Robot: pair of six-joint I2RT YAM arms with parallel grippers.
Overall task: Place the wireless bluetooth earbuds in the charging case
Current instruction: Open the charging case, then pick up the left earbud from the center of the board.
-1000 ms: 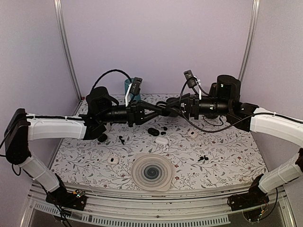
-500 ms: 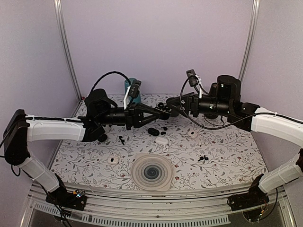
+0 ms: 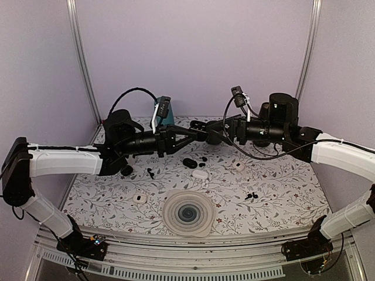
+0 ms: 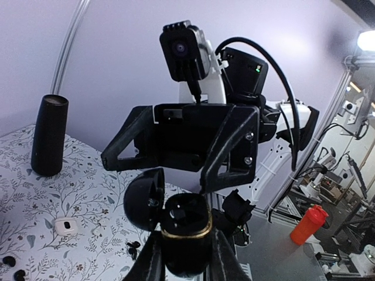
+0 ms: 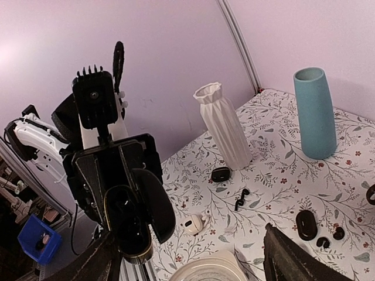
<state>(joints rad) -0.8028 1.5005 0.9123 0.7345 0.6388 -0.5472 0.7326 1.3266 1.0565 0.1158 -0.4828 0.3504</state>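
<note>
My left gripper (image 4: 186,249) is shut on a black charging case (image 4: 186,234) with a gold rim, held in the air with its lid (image 4: 143,199) swung open. Glossy dark shapes show in its cavity; I cannot tell whether they are earbuds. In the top view the case (image 3: 200,125) hangs over the back middle of the table. My right gripper (image 3: 215,132) faces it, close by and apart. Its fingers (image 5: 281,257) are spread wide with nothing between them. Loose black earbuds (image 3: 149,172) lie left of centre, with another black pair (image 3: 252,195) to the right.
Several small cases lie on the floral table: a black one (image 3: 189,162), a white one (image 3: 200,174) and a white one (image 3: 139,198). A round ribbed plate (image 3: 187,212) sits near the front. A white vase (image 5: 222,126), a teal vase (image 5: 315,114) and a black cylinder (image 4: 50,136) stand at the back.
The right gripper's jaws have opened wide and drawn back from the case. The left gripper has moved the case slightly sideways, still shut on it.
</note>
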